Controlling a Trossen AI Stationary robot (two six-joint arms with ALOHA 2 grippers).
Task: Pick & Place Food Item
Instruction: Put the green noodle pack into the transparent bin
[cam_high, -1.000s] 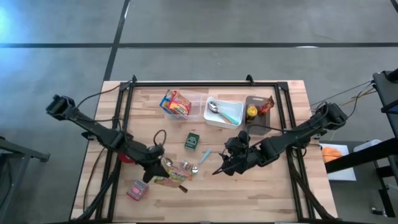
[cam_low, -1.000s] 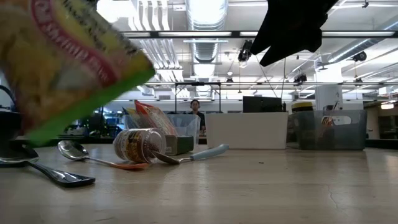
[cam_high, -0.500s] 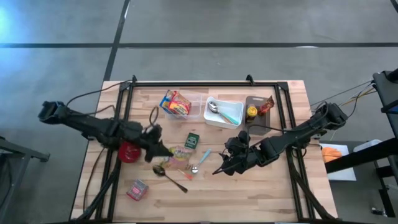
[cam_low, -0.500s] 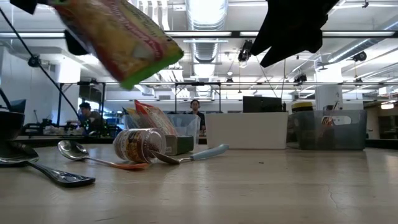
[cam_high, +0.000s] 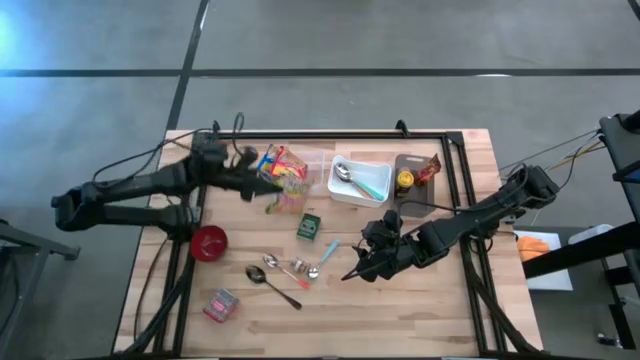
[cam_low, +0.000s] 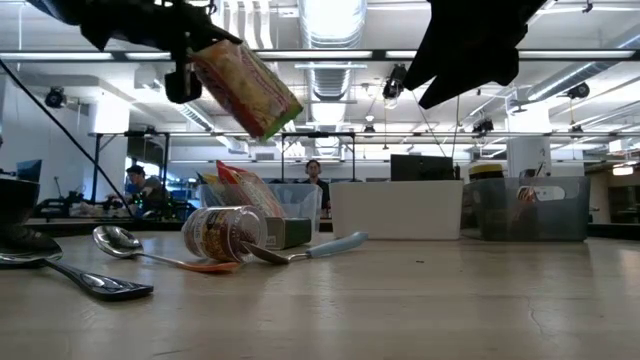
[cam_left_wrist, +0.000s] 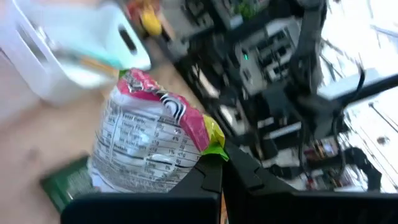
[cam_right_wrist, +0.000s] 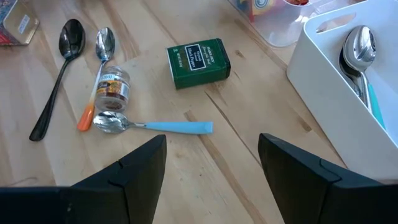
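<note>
1. Left gripper (cam_high: 262, 186) near far-left part of table (cam_high: 440, 300), clamped shut on snack packet (cam_high: 284, 196); packet held in the air w/ nutrition panel facing wrist cam, long axis hanging out from the fingers toward table centre.
2. Key relation: clear bin (cam_high: 296, 170) w/ other snack bags sits at far edge, just beyond & touching packet's outline from above; looks like drop target, so only a short carry toward far edge left. Bin already part-filled, right part still empty.
3. Below the packet: green box (cam_high: 310, 227); nearer the front edge spoons & small jar (cam_high: 298, 267). Red bowl (cam_high: 209, 242) toward left edge, well clear.
4. White bin (cam_high: 362, 182) w/ cutlery just right of clear bin; stray drop risks landing there.
5. Right gripper (cam_high: 362, 266) hangs right of centre, fingers apart, holding nothing; farther from the bin, out of the path.
</note>
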